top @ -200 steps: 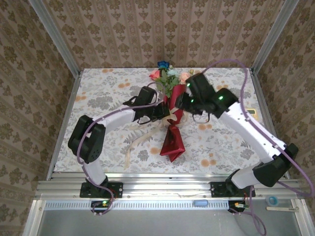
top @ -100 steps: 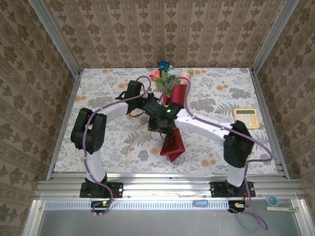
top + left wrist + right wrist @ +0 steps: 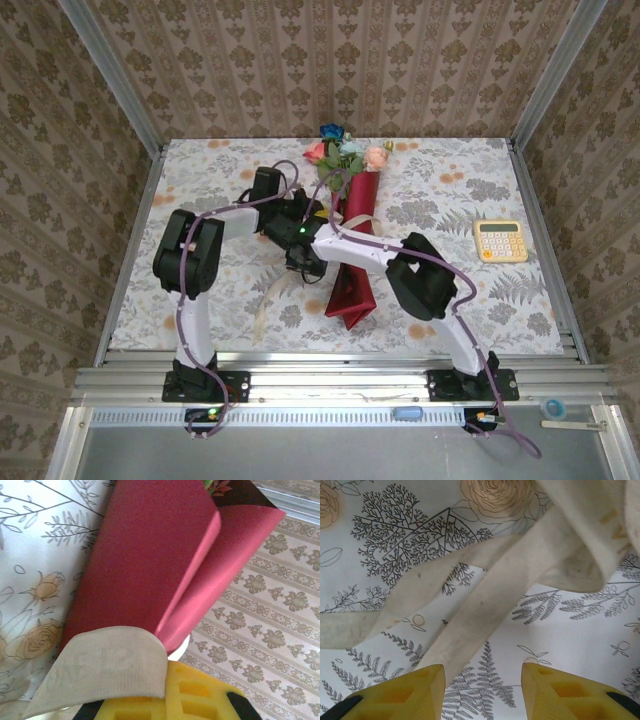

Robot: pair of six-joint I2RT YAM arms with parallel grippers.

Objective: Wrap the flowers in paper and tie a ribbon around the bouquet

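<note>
Wrapping looks done: flowers (image 3: 342, 155) sit in the dark red paper (image 3: 145, 555) cone. The bouquet (image 3: 350, 290) lies mid-desk (image 3: 500, 300), heads at the far end.

Tying not finished, by my reading: ribbon (image 3: 485, 595) lies in loose strands on the cloth left of the cone, no knot seen.

Left hand (image 3: 175, 697) closed, a ribbon flap pinched in it. Right hand (image 3: 482, 680) fingers apart over two strands, holding nothing.

The right arm covers the cone's middle from above; cannot tell whether ribbon already circles it.
</note>
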